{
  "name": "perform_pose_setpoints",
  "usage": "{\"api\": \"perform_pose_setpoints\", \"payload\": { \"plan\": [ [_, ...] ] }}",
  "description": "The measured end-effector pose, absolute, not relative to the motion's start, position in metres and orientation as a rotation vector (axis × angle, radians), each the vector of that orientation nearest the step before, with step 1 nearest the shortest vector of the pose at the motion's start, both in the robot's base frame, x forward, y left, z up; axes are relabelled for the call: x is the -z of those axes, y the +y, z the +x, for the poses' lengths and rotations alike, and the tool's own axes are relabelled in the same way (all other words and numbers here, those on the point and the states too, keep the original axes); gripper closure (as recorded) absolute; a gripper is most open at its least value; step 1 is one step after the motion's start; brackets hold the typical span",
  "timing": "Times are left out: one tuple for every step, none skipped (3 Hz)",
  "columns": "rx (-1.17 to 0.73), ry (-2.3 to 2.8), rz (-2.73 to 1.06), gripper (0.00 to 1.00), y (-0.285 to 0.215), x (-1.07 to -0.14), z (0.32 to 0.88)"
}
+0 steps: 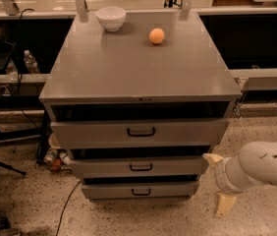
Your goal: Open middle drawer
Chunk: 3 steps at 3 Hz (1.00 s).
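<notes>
Middle drawer (139,167) lies just beside the spread claw (218,181), low right

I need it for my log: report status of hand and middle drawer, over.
Hand open, low, right of grey metal middle drawer. Drawer looks shut, small black loop handle ungrasped. Nothing blocks its front.
</notes>
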<state>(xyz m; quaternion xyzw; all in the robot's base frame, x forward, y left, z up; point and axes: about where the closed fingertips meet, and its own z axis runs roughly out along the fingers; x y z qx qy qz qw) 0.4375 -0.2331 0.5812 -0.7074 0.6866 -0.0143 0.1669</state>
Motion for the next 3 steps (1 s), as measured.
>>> {"api": "perform_pose_setpoints", "payload": {
  "plan": [
    [0.056, 1.933, -2.007, 0.0, -0.224, -0.539, 0.451],
    [0.068, 1.92, -2.012, 0.0, -0.216, -0.517, 0.46],
    [0.055, 1.861, -2.042, 0.0, -0.189, -0.484, 0.489]
  ]
}}
